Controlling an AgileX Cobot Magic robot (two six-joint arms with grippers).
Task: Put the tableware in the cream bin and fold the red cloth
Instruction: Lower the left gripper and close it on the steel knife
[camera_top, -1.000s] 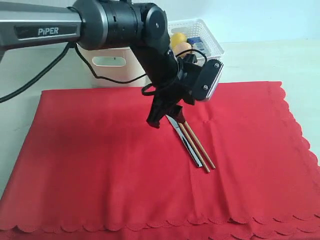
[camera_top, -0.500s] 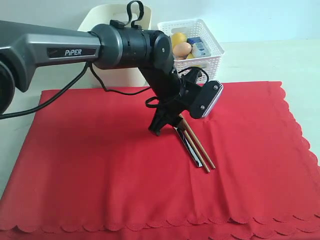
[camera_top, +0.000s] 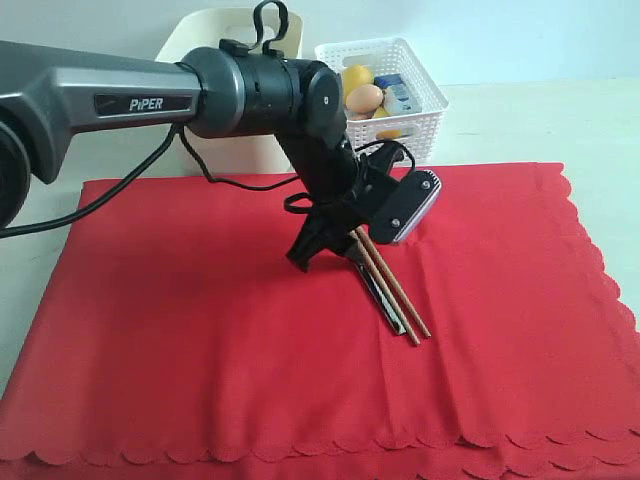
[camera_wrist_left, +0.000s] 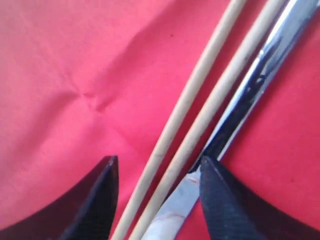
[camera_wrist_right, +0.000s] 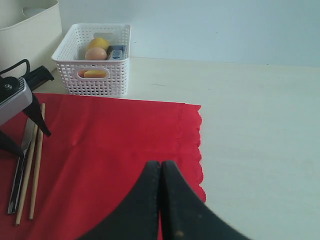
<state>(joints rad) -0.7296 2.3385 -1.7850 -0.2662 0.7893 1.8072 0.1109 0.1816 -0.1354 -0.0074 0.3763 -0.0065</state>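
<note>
Left tool down on red cloth, jaws apart around chopsticks, knife against one finger; likely set to pinch all together. Nothing clamped yet. Right tool closed together, empty, clear of work. Cream bin behind cloth.

Grey-and-black arm with a boxy wrist camera

The left arm is a grey tube lettered "PiPER" in white, running into glossy black rounded joints (a black strap loops above one). A thin black cable trails off it. The camera block is black, silver-edged. The left gripper and right gripper have black tapered fingers.
</note>
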